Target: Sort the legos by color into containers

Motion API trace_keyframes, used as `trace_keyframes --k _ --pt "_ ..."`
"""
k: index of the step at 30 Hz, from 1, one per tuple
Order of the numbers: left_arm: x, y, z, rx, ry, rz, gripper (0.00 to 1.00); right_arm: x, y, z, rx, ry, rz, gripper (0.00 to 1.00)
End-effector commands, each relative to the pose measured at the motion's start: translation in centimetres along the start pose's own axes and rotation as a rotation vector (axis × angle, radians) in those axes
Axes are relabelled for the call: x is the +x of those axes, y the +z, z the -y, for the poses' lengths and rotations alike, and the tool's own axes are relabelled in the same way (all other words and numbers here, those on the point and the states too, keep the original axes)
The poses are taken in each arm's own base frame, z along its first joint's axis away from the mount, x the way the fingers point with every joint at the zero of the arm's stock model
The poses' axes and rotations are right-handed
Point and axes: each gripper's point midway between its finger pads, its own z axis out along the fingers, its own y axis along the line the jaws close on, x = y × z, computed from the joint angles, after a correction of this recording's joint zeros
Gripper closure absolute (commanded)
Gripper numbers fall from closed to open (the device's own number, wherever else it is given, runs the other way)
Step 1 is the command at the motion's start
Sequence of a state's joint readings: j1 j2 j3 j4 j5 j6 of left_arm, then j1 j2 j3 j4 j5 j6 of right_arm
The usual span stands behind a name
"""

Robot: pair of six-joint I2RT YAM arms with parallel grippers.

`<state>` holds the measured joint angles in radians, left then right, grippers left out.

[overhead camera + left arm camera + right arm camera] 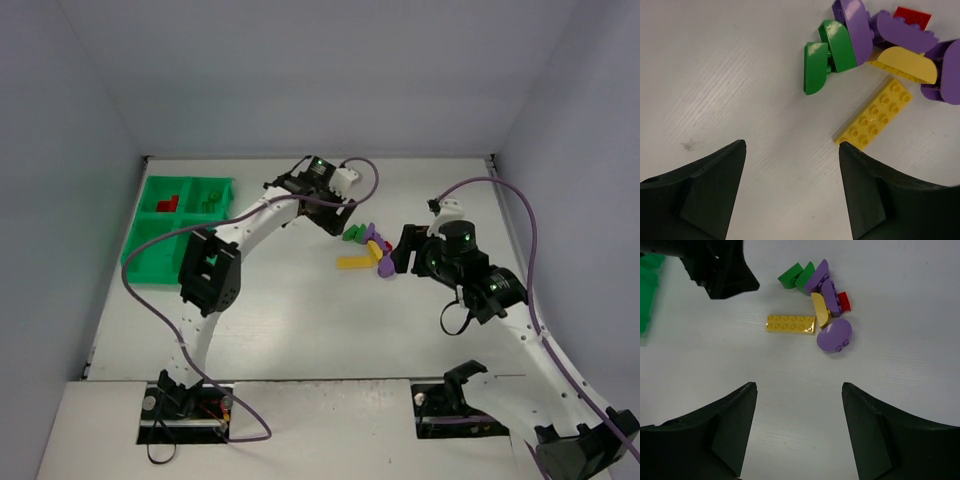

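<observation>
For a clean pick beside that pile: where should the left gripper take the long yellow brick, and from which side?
Probably across the long yellow brick at mid-length, pinching its two long sides from above: it lies flat, studs up, table bare along both sides, one end by the pile.

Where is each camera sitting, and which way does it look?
Top external: above and behind, looking down; the left arm and right arm show.
Left wrist: on the left arm, aimed down at the legos; open left gripper below.
Right wrist: on the right arm, facing the same pile; open right gripper below.
Shared: both wrist views show the long yellow brick.
</observation>
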<state>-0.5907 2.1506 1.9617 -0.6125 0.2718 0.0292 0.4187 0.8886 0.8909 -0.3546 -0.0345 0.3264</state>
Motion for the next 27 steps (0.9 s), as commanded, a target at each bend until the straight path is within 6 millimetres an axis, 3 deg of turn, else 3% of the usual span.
trace_keyframes --k 1,6,11,18,20,27 --pt "-2.2 0.0 0.5 0.002 0.081 0.053 0.31 -2.0 -0.8 -0.7 -0.025 0.026 0.065 0.34" --pt "-1.8 3.1 1.4 0.020 0.085 0.021 0.31 -2.5 -1.5 -0.8 -0.027 0.027 0.074 0.34" --pt "-2.2 4.7 2.4 0.045 0.087 0.041 0.32 -2.8 -2.4 -0.6 -0.019 0.025 0.090 0.34" --pt "-3.4 7.2 2.4 0.016 0.091 0.087 0.41 -2.9 -2.6 -0.8 -0.024 0.031 0.090 0.34" --pt "-2.7 8.3 2.4 0.026 0.087 0.063 0.43 -3.1 -2.9 -0.9 -0.031 0.032 0.097 0.34" --pt "-2.0 8.4 2.1 0.019 0.091 0.034 0.60 -3.0 -3.3 -0.8 -0.029 0.045 0.108 0.34"
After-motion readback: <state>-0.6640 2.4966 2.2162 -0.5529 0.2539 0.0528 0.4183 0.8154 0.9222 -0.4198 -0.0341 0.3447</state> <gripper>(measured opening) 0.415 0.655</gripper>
